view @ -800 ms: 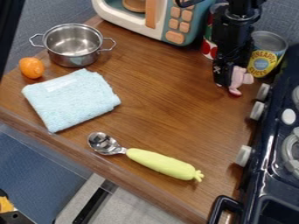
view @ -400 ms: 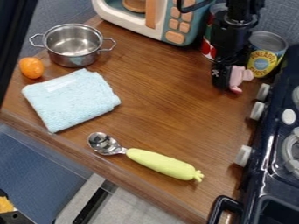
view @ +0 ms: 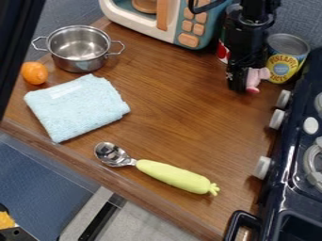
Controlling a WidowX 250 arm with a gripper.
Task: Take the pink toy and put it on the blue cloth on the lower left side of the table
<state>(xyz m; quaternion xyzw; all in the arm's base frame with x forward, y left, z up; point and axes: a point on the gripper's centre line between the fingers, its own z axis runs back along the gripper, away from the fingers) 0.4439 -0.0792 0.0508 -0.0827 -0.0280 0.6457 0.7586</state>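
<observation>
One pink toy (view: 254, 78) sits in the grip of your gripper (view: 241, 84), poking out on the side toward the stove (view: 282, 162), with its darker pink end pointing down beside the fingertips. You have the fingers closed on it, though part of the grip is hidden, so you cannot tell exactly how wide the gap between them is. Nor can you tell whether the toy touches the wooden table (view: 189, 117) beneath it. Your black arm (view: 250, 30) comes in from the top edge, right of centre in the view, and hangs nearly upright, gripper pointing down over the far right part of the table. Just to the right of it you can see a can with a yellow label (view: 283, 68), and partly behind the arm, a red and white can (view: 222, 51). The blue cloth (view: 78, 108) lies folded on the left of the table, well apart from your gripper and the toy. Near the cloth's upper corner you have an orange (view: 34, 73), and behind it a metal pot (view: 80, 65) with two handles. A scoop with a pale green handle (view: 173, 176) lies toward the near edge, and a toy microwave (view: 206, 40) stands at the back, left of your arm
</observation>
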